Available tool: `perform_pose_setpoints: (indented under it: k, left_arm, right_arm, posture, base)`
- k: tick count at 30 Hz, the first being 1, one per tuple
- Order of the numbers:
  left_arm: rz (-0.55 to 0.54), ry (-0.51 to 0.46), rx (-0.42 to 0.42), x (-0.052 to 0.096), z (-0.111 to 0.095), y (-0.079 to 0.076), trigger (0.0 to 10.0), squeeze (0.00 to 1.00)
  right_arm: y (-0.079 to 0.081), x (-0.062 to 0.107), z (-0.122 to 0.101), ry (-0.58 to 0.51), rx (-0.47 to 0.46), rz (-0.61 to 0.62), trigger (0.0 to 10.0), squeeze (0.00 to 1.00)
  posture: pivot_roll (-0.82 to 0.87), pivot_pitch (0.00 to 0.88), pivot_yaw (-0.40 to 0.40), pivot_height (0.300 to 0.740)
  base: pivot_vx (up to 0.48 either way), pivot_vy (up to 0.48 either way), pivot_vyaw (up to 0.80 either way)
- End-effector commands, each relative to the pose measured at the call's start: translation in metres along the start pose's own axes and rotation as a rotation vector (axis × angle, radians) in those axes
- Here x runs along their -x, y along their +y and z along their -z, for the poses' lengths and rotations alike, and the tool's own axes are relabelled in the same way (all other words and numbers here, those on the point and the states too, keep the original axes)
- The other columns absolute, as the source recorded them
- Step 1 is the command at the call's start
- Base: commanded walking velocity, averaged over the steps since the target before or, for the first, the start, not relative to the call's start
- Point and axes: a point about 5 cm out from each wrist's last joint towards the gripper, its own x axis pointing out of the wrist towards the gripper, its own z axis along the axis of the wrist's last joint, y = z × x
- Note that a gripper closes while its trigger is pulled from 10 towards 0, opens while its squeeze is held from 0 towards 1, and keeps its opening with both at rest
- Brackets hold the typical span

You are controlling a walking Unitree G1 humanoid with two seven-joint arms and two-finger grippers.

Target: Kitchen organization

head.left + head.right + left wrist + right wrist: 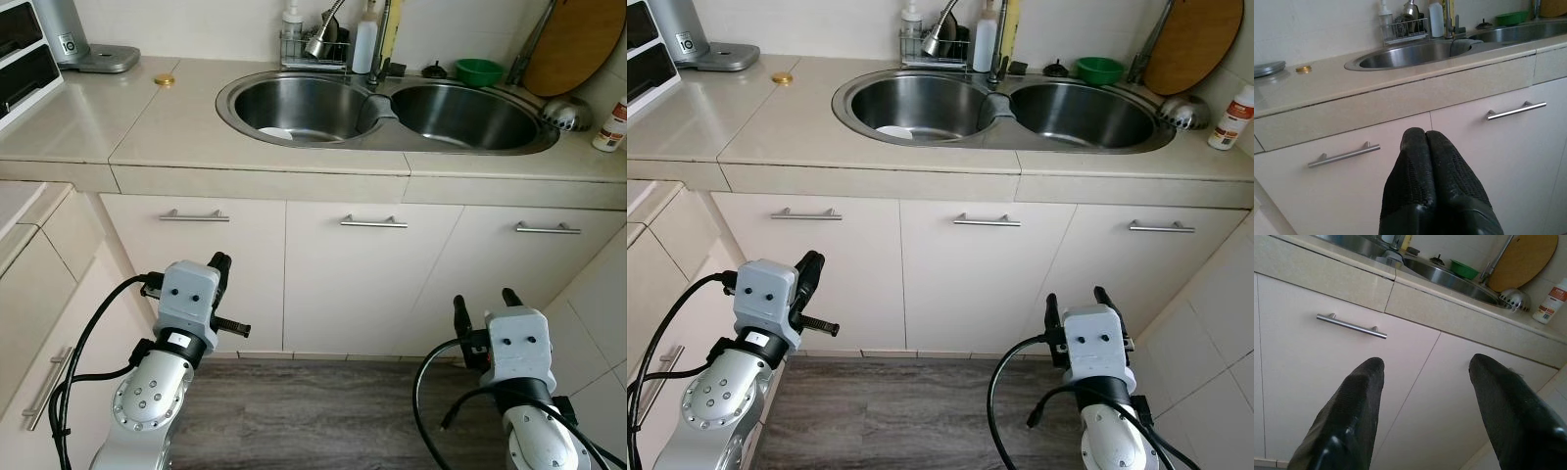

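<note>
Both silver arms are held low before the white cabinet doors (348,284) beneath the beige desk (176,127), grippers pointing forward. The left gripper (1425,138) has its jaws pressed together, empty; the right gripper (1425,367) has jaws spread wide. A double stainless-steel sink (382,113) sits above.

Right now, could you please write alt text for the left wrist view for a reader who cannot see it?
The left hand, its two black fingers pressed shut, points at a cream cabinet door with a silver bar handle below a beige countertop. Above lies a steel double sink, with a dish rack and bottles behind.
</note>
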Motion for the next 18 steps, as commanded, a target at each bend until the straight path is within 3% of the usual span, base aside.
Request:
perform_pose_setpoints:
  k: [1,5,8,18]
  left_arm:
    - [0.312,0.112,0.04,-0.0244,0.0197,-0.0318,10.0,0.0]
    - [0.312,0.112,0.041,-0.0242,0.0195,-0.0317,10.0,0.0]
    - [0.31,0.07,0.035,-0.0228,0.0121,-0.0322,10.0,0.0]
    - [0.327,0.068,0.032,-0.0246,0.013,-0.0319,10.0,0.0]
  right_arm:
    - [0.0224,0.0039,0.0076,0.045,-0.17,-0.148,10.0,0.0]
    - [0.0227,0.0038,0.0076,0.045,-0.17,-0.147,10.0,0.0]
    - [0.0204,0.0037,0.0014,0.01,-0.118,-0.116,10.0,0.0]
    - [0.0207,0.0043,0.0014,0.006,-0.119,-0.123,10.0,0.0]
  posture:
    - [0.11,0.0,-0.097,0.74]
    - [0.12,0.0,-0.098,0.74]
    - [0.11,0.0,-0.097,0.74]
    - [0.1,0.0,-0.095,0.74]
  base:
    - [0.0,0.0,0.0]
    - [0.0,0.0,0.0]
    - [0.0,0.0,0.0]
    - [0.0,0.0,0.0]
